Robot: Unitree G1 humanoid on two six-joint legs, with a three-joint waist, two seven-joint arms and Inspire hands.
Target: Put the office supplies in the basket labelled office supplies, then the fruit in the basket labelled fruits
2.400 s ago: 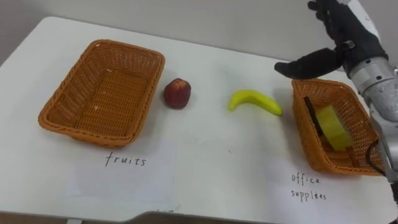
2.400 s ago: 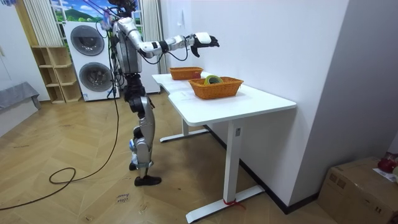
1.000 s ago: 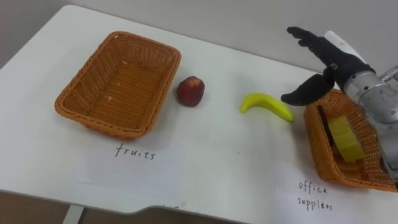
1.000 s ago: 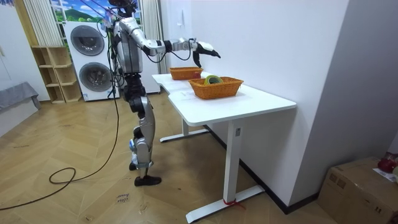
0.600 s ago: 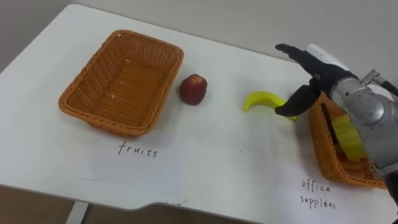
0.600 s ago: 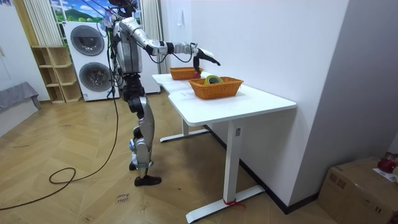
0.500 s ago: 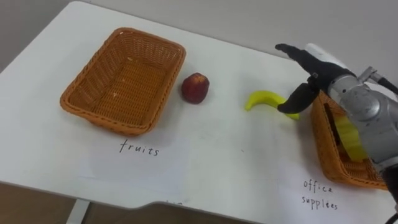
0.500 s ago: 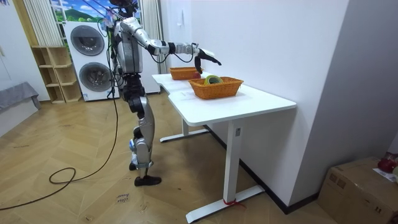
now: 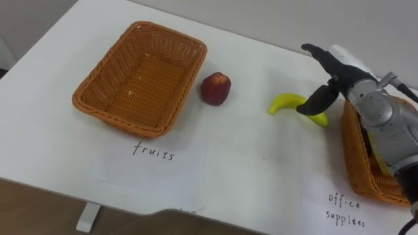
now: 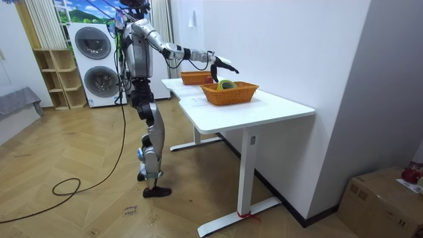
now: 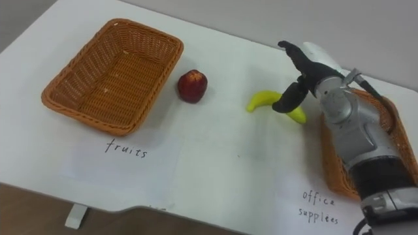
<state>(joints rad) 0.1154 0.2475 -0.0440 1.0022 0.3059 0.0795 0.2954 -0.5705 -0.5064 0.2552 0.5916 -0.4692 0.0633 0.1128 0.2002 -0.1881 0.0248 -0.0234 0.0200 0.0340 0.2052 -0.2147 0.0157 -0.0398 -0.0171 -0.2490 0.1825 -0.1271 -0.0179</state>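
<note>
A yellow banana (image 9: 288, 102) lies on the white table (image 9: 248, 163) just left of the office-supplies basket (image 9: 360, 163). My right hand (image 9: 332, 77) hovers over the banana's right end, open, fingers stretched out and thumb pointing down in front of it. A red apple (image 9: 215, 89) rests beside the right wall of the empty fruits basket (image 9: 104, 98) at the left. In the room view a yellow-green roll (image 10: 227, 84) sits in the nearer basket (image 10: 229, 94).
Handwritten paper labels lie in front of each basket: "fruits" (image 9: 154, 152) and "office supplies" (image 9: 345, 207). The table's front edge runs close below them. In the room view I stand at the table's long front side with washing machines (image 10: 92, 56) behind me.
My right hand has come down and leftward from above the office-supplies basket to the banana's right end. The head camera shifted, so the whole picture slid right.
</note>
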